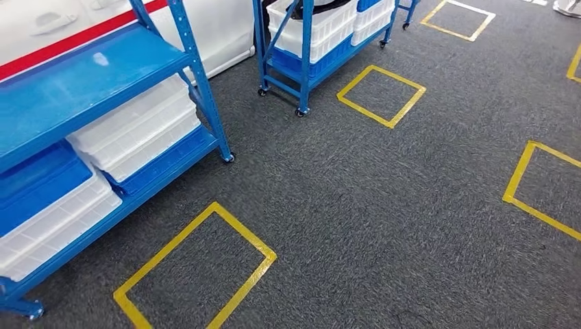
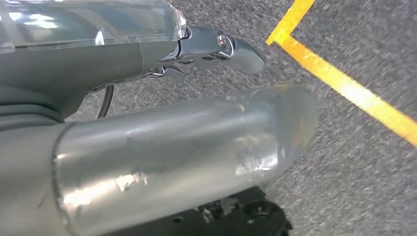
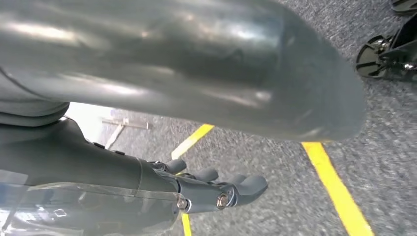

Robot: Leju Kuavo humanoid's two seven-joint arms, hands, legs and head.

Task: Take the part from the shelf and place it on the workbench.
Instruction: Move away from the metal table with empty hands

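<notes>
Part not identifiable; presumably inside a white ribbed plastic bin [image 1: 133, 130] on the blue steel shelf [image 1: 75, 82] (contents hidden). Left hand [image 2: 196, 49] and right hand [image 3: 211, 189] hang over grey carpet [image 1: 384, 199], fingers loosely apart, holding nothing. Risk: misjudged approach, clipping a shelf post.

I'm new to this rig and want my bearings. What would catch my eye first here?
The blue shelf at the head view's left, stacked with white bins and a blue bin. Next, the yellow tape squares on the grey carpet, one right in front of the shelf. Both wrist views show the left hand and right hand hanging over the carpet, holding nothing.
</notes>
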